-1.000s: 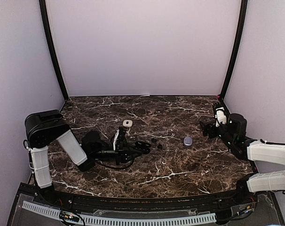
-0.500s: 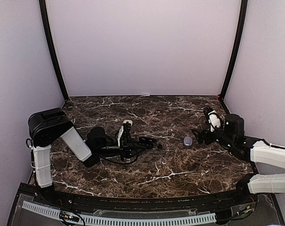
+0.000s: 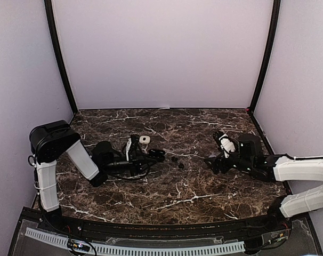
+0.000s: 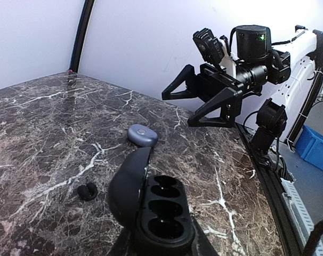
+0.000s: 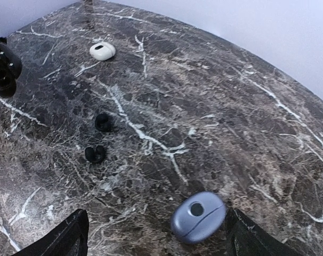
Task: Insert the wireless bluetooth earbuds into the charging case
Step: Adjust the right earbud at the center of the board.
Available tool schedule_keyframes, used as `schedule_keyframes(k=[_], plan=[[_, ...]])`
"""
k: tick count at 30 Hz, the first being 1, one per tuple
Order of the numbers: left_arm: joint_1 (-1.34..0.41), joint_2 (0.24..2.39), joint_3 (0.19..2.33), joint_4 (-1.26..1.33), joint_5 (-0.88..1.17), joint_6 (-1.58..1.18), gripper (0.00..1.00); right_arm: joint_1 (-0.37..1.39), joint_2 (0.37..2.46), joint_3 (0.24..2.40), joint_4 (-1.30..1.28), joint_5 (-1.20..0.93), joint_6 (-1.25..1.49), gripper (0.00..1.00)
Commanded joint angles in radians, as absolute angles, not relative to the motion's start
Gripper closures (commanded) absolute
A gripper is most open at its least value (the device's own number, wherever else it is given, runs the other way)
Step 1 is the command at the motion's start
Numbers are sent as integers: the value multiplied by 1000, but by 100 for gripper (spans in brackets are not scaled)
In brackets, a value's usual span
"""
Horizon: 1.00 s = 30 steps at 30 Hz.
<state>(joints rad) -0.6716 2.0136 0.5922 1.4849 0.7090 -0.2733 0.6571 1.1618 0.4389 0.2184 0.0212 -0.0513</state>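
The left gripper (image 3: pixel 153 156) is closed on the open black charging case (image 4: pixel 160 216), at the bottom middle of the left wrist view. Two dark earbuds (image 5: pixel 103 121) lie on the marble surface (image 5: pixel 204 106), left of the middle in the right wrist view. The right gripper (image 5: pixel 151 245) stands wide, near a closed grey-blue case (image 5: pixel 198 216).

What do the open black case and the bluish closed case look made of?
Both are probably plastic: the open black case matte, with dull moulded wells; the bluish closed case smooth and satin, with a soft highlight on top.
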Motion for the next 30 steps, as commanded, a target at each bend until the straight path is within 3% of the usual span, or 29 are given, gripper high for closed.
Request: schedule_keyframes(k=[1, 7, 12, 13, 14, 19, 27, 30], plan=[[-677, 1973, 598, 1459, 723, -274, 93, 529, 1060, 382, 350, 22, -57, 12], [-697, 2016, 640, 1436, 735, -279, 93, 267, 932, 256, 592, 22, -57, 12], [-708, 2017, 641, 1434, 741, -263, 93, 147, 1061, 222, 848, 22, -57, 12], [-708, 2016, 640, 1431, 743, -260, 93, 134, 1110, 223, 890, -50, -57, 27], [-708, 2015, 640, 1428, 744, -258, 93, 120, 1173, 222, 935, -111, -70, 32], [-717, 2018, 644, 1416, 753, -242, 93, 67, 1368, 222, 1142, -191, -110, 35], [-729, 2017, 645, 1429, 772, -242, 93, -1, 1506, 211, 1303, -197, -63, 29], [-734, 2014, 644, 1426, 770, -236, 93, -2, 1537, 212, 1331, -64, -5, 23]])
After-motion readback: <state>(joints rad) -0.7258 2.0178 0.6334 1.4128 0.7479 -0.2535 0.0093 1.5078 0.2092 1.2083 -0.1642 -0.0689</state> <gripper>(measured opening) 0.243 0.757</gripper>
